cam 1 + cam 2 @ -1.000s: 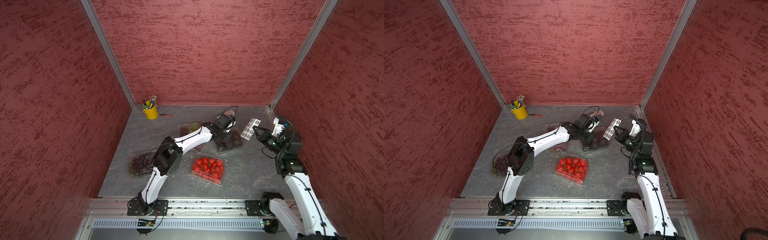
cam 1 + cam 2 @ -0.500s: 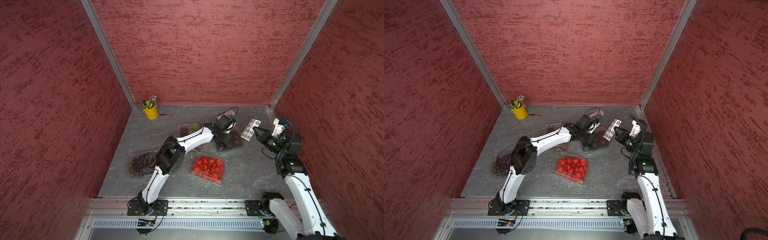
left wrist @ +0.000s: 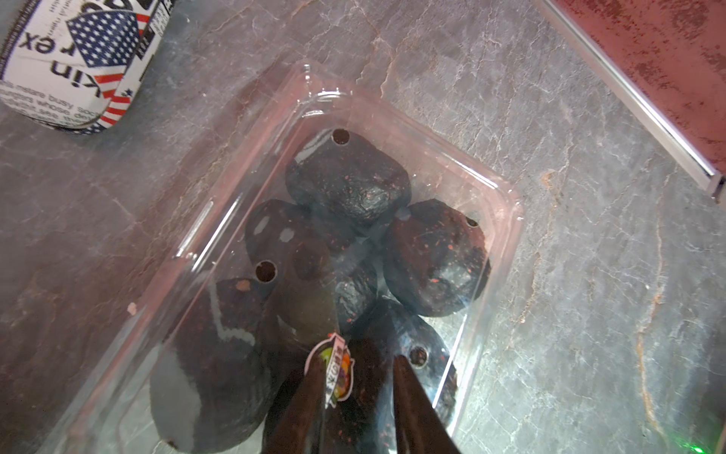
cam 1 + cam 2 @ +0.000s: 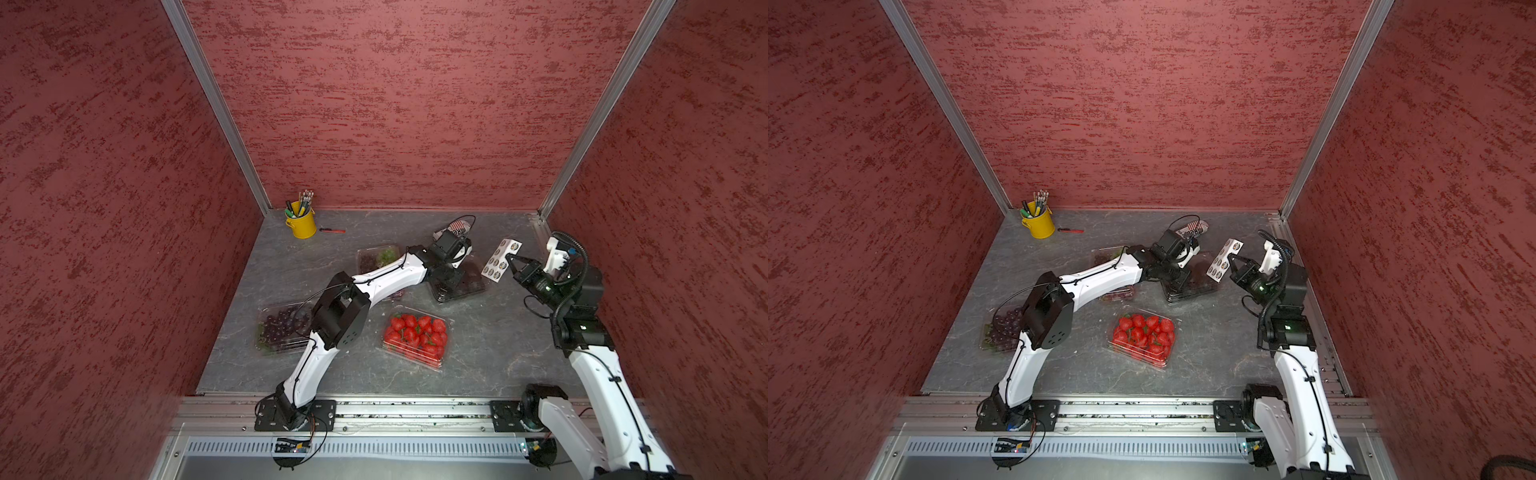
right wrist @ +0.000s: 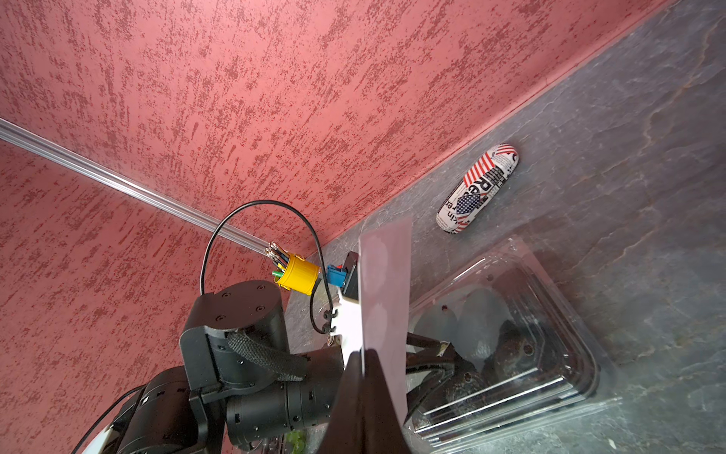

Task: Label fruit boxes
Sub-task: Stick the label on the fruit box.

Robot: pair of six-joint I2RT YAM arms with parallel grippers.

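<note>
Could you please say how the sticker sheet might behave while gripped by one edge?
The sticker sheet stands straight from the right gripper, so it is probably fairly stiff. It looks thin, so likely light, and may flex if pushed.

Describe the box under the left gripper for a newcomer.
On the grey table, look toward the back right corner, in front of the flag-printed case, beside the sticker sheet in the right gripper. The clear box under the left gripper holds a few large blackish fruits, unlike the strawberry box, the dark-grape box and the mixed-grape box.
</note>
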